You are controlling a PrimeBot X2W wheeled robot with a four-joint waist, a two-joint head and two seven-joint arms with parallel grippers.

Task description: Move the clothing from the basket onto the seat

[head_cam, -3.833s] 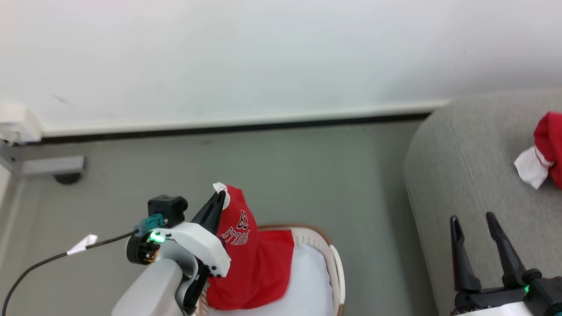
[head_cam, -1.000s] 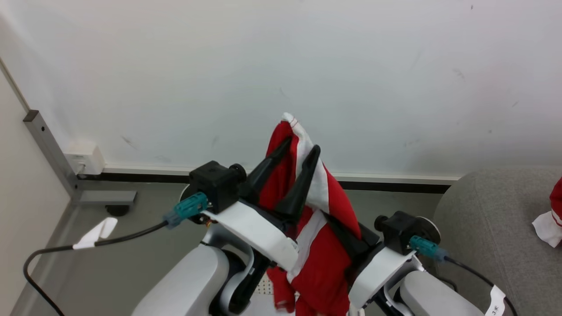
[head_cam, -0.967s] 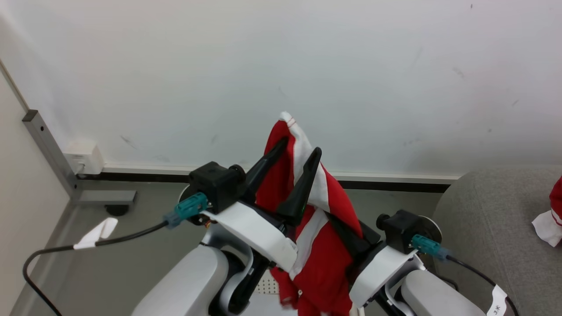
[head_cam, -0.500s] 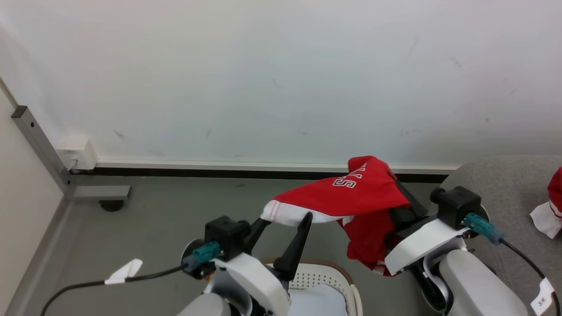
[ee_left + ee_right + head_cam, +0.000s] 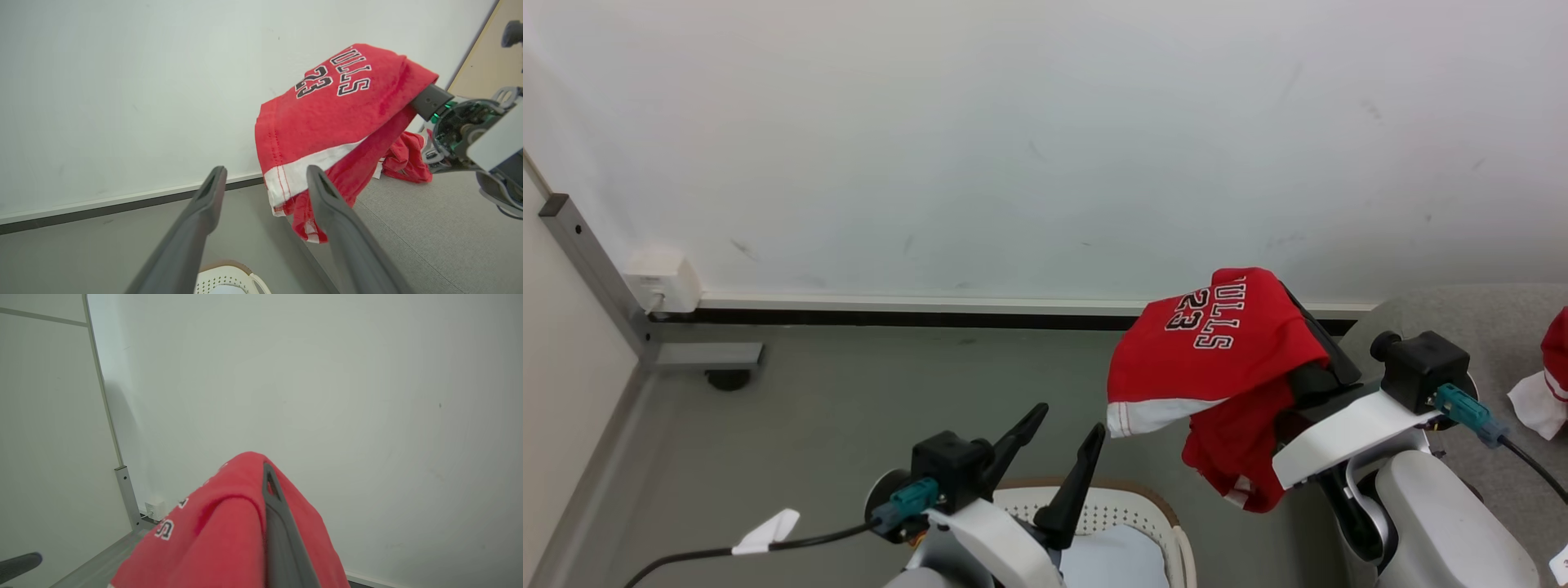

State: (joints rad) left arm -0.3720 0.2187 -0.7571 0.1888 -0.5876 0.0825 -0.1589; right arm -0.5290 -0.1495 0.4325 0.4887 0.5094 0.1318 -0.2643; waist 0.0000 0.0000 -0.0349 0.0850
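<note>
At the lower left, above the grey floor [image 5: 849, 392], the robot's left gripper [image 5: 1068, 418] stands with its two dark fingers spread wide and nothing between them, poised over the brown-rimmed white laundry basket [image 5: 1156, 510]. Just to its right, a red "BULLS 23" jersey [image 5: 1217, 343] hangs in the air, its white hem band with red stitching just beside the left gripper's fingertips. The jersey is draped over the right gripper [image 5: 269, 486], whose fingers are pressed together on the fabric, with more red cloth drooping beneath. At the far right is the light grey upholstered seat [image 5: 1494, 318], where another red-and-white garment [image 5: 1543, 384] lies, well apart from the basket.
</note>
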